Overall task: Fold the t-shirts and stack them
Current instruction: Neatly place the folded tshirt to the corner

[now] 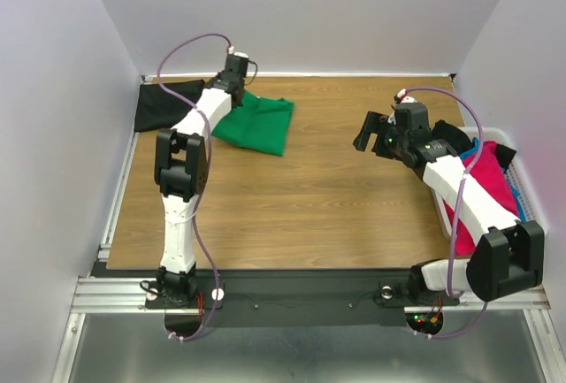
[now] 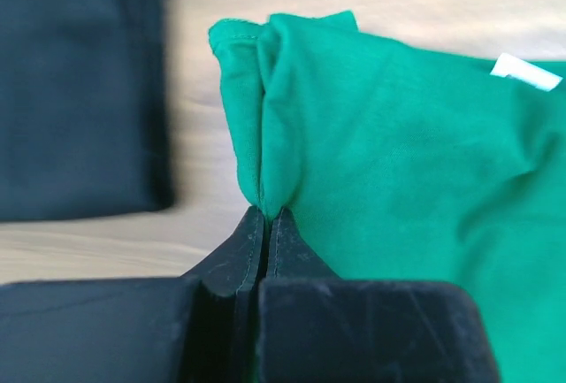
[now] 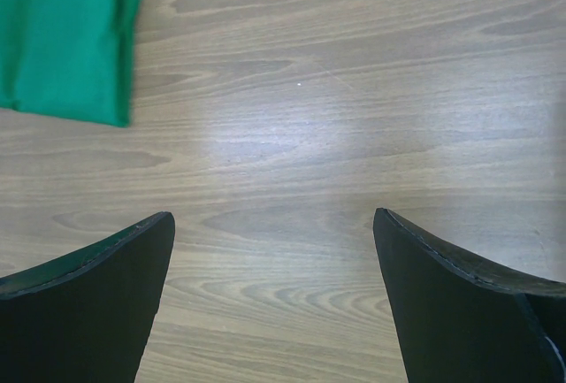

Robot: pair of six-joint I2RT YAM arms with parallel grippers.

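First tee (image 1: 164, 104) in table's (image 1: 309, 197) far-left corner, second tee (image 1: 261, 125) just right (apart); basket (image 1: 528, 190) at right edge, more tees (image 1: 491, 175) inside.

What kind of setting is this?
Likely a lab test cell: plain white walls box in a wood-grain table, with a left arm and right arm mounted on an aluminium rail.

Left end effector (image 2: 265, 213) clamped, right (image 3: 272, 215) spread

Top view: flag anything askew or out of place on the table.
The green t-shirt, far left, lies tilted against the edges of the table, and its edge is bunched up where the left gripper pinches it. The black t-shirt beside it lies flat. Nothing looks spilled or damaged.
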